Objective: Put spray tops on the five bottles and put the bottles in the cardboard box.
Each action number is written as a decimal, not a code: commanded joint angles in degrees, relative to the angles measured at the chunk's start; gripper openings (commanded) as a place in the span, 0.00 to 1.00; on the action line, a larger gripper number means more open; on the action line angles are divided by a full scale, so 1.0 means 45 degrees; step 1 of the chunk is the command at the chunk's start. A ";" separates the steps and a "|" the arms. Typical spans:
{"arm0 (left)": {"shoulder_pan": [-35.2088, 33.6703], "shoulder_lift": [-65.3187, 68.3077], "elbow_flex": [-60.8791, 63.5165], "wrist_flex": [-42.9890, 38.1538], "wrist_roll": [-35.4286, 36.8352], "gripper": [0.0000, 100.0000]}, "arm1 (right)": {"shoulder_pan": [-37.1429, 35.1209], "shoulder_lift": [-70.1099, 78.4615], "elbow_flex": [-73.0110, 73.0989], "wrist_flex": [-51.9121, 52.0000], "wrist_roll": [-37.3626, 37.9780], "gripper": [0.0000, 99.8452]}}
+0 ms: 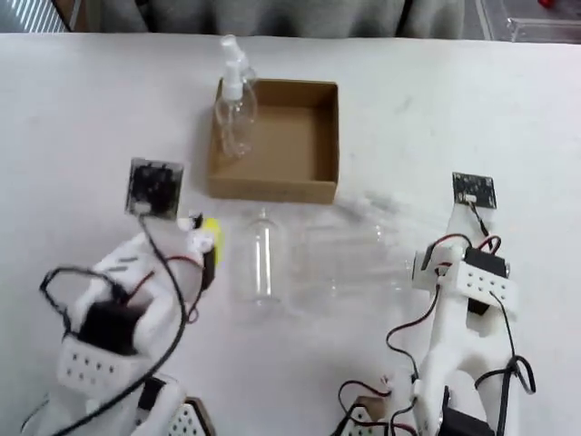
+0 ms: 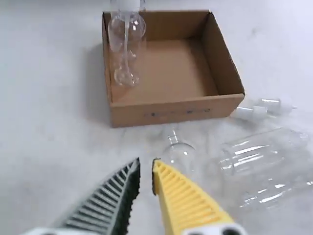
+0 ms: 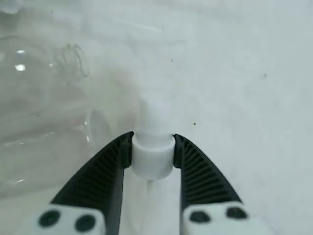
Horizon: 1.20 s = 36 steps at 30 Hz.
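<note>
Overhead, the cardboard box [image 1: 272,189] sits open at upper centre of the white table [image 1: 82,109]. Two capped bottles [image 1: 234,113], their spray tops already on, stand inside against the box's left wall, near the upper left corner.

At lower right of that frame is my right arm. My right gripper [image 3: 152,141] is clamped on a white spray top [image 3: 152,161], with a black finger pressed to either side of its collar and the stem pointing out past my fingertips, just above the table. Ahead of it lie clear bottles [image 3: 29,68], one showing an open neck.

At lower left of the overhead frame is my left gripper [image 2: 145,165], one finger yellow and one black. It is barely ajar, a slim gap showing at the tips, and it has hold of nothing. Just to its right in that frame is an uncapped bottle [image 1: 261,259], its open neck toward the box. I cannot tell whether it stands or lies.

More bare bottles [image 2: 264,149] lie on their sides in the centre of the overhead frame, between my two arms and below the box. A loose spray top [image 2: 266,106] rests on the table just off the box's lower right corner.
</note>
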 commanded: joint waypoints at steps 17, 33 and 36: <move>0.1514 0.7375 -0.4200 0.0020 0.4200 0.06 | 0.0147 -0.0420 0.0156 -0.0557 0.0645 0.02; 0.1182 0.7492 -0.3849 0.1446 0.4239 0.26 | 0.0068 -0.0420 0.0371 -0.1416 0.0527 0.02; 0.0908 0.7512 -0.3810 0.1055 0.4239 0.26 | 0.0068 -0.0420 0.0371 -0.1436 0.0508 0.02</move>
